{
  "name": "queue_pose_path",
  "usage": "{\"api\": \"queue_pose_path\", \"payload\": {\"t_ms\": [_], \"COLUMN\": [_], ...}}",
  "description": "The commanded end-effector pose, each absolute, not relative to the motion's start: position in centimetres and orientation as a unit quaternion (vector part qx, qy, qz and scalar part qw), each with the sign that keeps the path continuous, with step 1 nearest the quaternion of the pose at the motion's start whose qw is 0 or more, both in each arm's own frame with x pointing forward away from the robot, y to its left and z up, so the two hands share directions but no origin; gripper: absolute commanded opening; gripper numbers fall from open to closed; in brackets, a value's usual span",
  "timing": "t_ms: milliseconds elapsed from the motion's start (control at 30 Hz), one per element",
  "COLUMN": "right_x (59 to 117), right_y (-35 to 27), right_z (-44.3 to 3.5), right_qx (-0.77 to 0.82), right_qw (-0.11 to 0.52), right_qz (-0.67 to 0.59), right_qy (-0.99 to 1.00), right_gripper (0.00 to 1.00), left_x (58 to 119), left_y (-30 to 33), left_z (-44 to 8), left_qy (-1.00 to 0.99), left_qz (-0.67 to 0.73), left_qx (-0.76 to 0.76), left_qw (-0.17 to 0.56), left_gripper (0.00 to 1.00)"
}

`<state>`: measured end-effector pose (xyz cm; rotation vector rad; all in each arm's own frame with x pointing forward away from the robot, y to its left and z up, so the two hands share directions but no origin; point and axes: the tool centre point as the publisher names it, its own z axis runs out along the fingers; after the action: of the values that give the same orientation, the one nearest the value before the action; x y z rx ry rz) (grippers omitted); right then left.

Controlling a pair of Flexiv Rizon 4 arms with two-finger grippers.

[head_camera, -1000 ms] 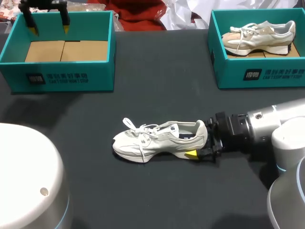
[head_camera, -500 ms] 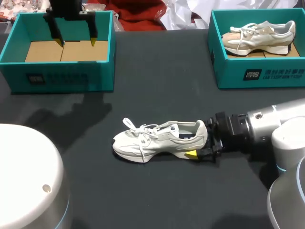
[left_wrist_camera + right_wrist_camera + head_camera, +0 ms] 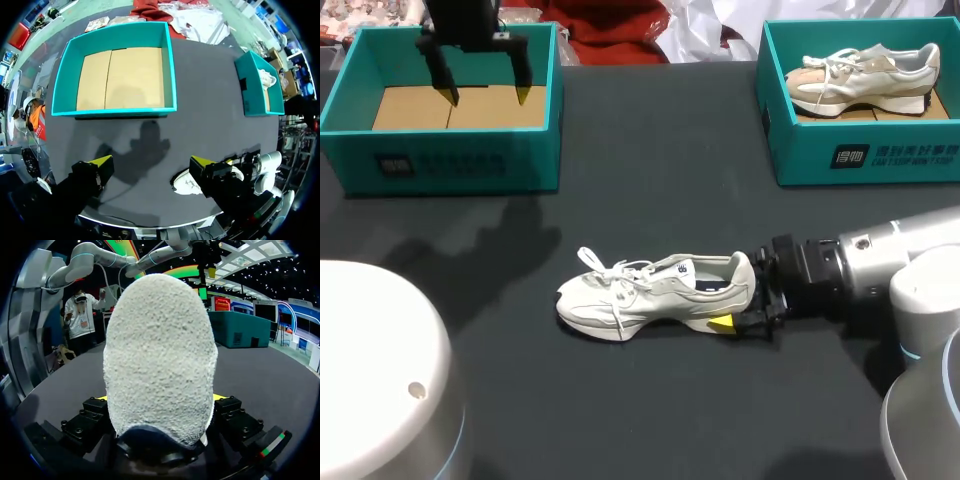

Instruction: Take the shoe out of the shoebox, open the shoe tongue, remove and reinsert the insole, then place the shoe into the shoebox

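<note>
A cream lace-up shoe (image 3: 655, 295) lies on its sole on the black table, toe pointing left. My right gripper (image 3: 740, 298) comes in from the right and is shut on its heel. In the right wrist view the heel (image 3: 160, 350) fills the space between the fingers, which press it from both sides. My left gripper (image 3: 483, 95) hangs open and empty above the empty teal shoebox (image 3: 450, 160) at the back left. In the left wrist view that box (image 3: 165, 65) lies ahead of the open gripper (image 3: 152, 161), and the shoe (image 3: 186, 184) shows partly behind one finger.
A second teal shoebox (image 3: 860, 155) stands at the back right with another cream shoe (image 3: 860, 75) inside. My left arm's white base (image 3: 380, 370) bulks at the front left. Bare black table lies between the boxes and around the shoe.
My left gripper has moved right over the empty box and come slightly nearer, still open. The right gripper and the shoe have not moved.
</note>
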<state>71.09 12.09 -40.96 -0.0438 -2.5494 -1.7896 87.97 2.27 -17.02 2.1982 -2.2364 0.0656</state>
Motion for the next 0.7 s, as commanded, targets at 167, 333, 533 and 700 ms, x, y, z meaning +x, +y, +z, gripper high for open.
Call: {"api": "queue_pose_path", "payload": {"t_ms": [167, 333, 533, 700], "right_x": [71.1, 71.1, 71.1, 71.1], "right_y": [12.2, 12.2, 12.2, 12.2], "right_z": [-41.1, -41.1, -41.1, -41.1], "right_qx": [-0.015, -0.015, -0.015, -0.015], "right_qw": [0.013, 0.013, 0.013, 0.013], "right_qz": [-0.573, -0.573, -0.573, -0.573], "right_qy": [-0.820, -0.820, -0.820, -0.820], "right_gripper": [0.00, 0.00, 0.00, 0.00], "left_x": [80.6, 77.4, 74.6, 73.1], "left_y": [-2.1, -5.0, -8.3, -10.8], "left_z": [-17.4, -18.5, -19.3, -20.2], "left_qy": [-0.735, -0.746, -0.759, -0.766], "left_qz": [0.035, 0.023, 0.011, -0.009], "left_qx": [0.677, 0.666, 0.652, 0.642], "left_qw": [-0.010, 0.002, -0.001, 0.024], "left_gripper": [1.00, 1.00, 1.00, 1.00]}}
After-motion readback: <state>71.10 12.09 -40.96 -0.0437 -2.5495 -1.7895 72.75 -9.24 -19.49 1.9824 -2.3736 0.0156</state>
